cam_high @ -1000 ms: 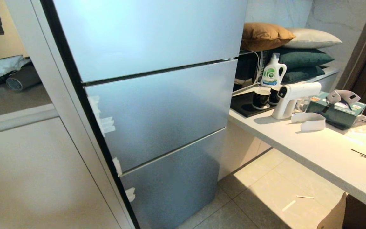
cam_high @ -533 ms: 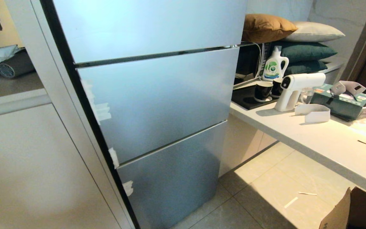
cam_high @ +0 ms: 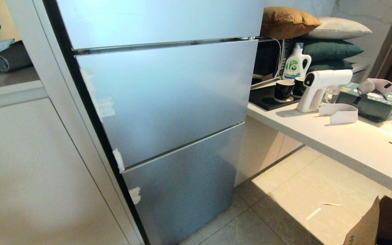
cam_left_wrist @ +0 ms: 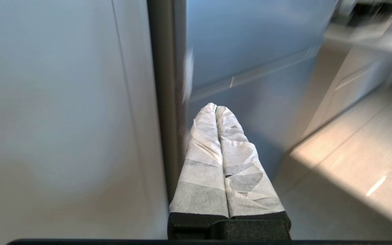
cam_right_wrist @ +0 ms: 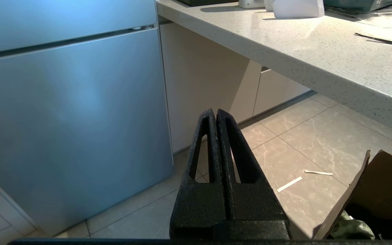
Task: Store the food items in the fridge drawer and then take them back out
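The tall silver-blue fridge [cam_high: 168, 98] stands right in front of me with all three panels closed, so the fridge drawer is hidden behind them. The food items are out of view. No arm shows in the head view. My left gripper [cam_left_wrist: 215, 107], its fingers wrapped in white tape, is shut and empty, pointing at the fridge's left edge [cam_left_wrist: 250, 51] low down. My right gripper [cam_right_wrist: 215, 112], plain black, is shut and empty too, and hangs above the tiled floor beside the lowest fridge panel [cam_right_wrist: 70, 112].
A beige cabinet door [cam_high: 29, 177] adjoins the fridge on the left. To the right runs a pale counter [cam_high: 352, 146] with a white spray gun [cam_high: 318, 86], black cups [cam_high: 282, 90], a detergent bottle [cam_high: 296, 64], a tissue box [cam_high: 369, 102] and pillows [cam_high: 291, 22]. An open cardboard box [cam_high: 369, 224] sits on the floor.
The whole head view has slid upward in the picture as the camera sank and tilted; more floor and the cardboard box show. Nothing in the scene itself has moved.
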